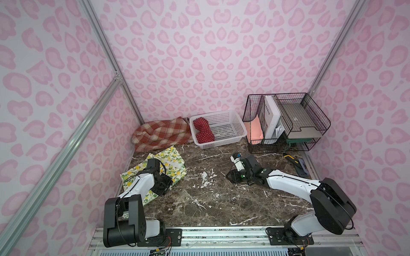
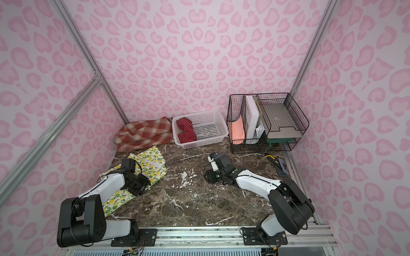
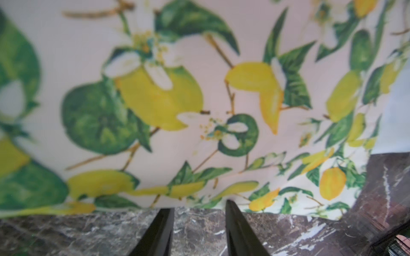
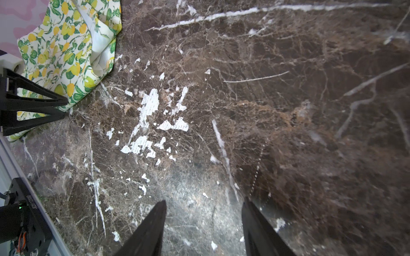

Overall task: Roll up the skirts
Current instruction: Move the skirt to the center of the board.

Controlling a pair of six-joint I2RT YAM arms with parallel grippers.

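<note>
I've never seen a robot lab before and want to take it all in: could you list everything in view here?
table: one, brown marble pattern
lemon skirt: one, cream with yellow lemons and green leaves, spread at the left
plaid skirt: one, rust-orange and cream, bunched in the back left corner
basket: one, white plastic, back centre
polka-dot skirt: one, red with white dots, bundled in the basket
wire organiser: one, black, back right
papers: several, white and pink, inside the organiser
hand tool: one, yellow and black, near the right edge
left gripper: one, black, open, at the lemon skirt's edge
right gripper: one, black, open, empty, over bare table
</note>
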